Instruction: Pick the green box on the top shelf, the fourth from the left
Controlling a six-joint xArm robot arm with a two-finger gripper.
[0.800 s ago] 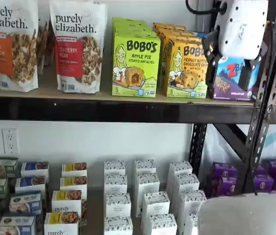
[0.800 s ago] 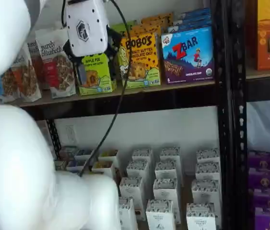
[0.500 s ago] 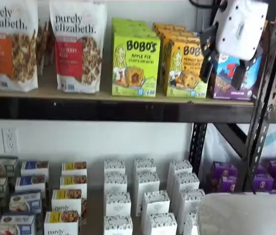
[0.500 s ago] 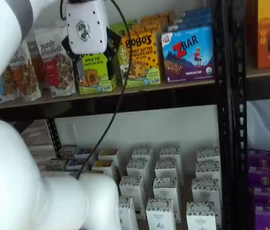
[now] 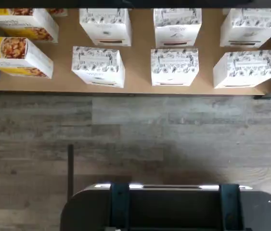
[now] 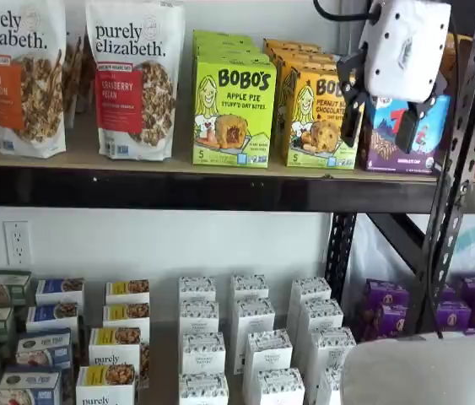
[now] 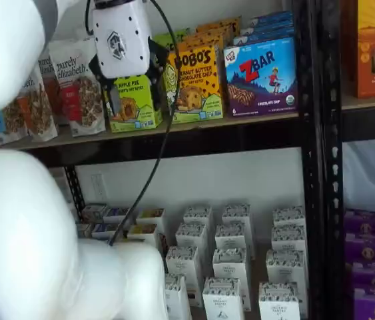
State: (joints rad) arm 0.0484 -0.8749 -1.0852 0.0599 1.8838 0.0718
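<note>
The green box (image 6: 233, 110), a lime Bobo's Apple Pie carton, stands upright at the front of the top shelf (image 6: 136, 190), with a granola bag to its left and a yellow-orange Bobo's carton to its right. In a shelf view my gripper (image 6: 380, 125) hangs out in front of the shelf, seen to the right of the green box and over the Zbar carton. It is open, with a plain gap between its black fingers (image 6: 352, 118), and empty. In a shelf view the gripper (image 7: 140, 93) stands in front of the green box (image 7: 134, 107) and hides its upper part. The wrist view shows both fingers, wide apart.
Purely Elizabeth granola bags (image 6: 136, 80) and the yellow-orange Bobo's carton (image 6: 321, 118) flank the green box. A blue Zbar carton (image 7: 262, 77) and a black upright (image 6: 465, 126) stand to the right. White cartons (image 5: 174, 67) fill the lower shelf. A black cable (image 7: 164, 133) hangs from the gripper.
The gripper has shifted a little to the left in front of the top shelf. Its fingers stay apart and empty. No box has moved.
</note>
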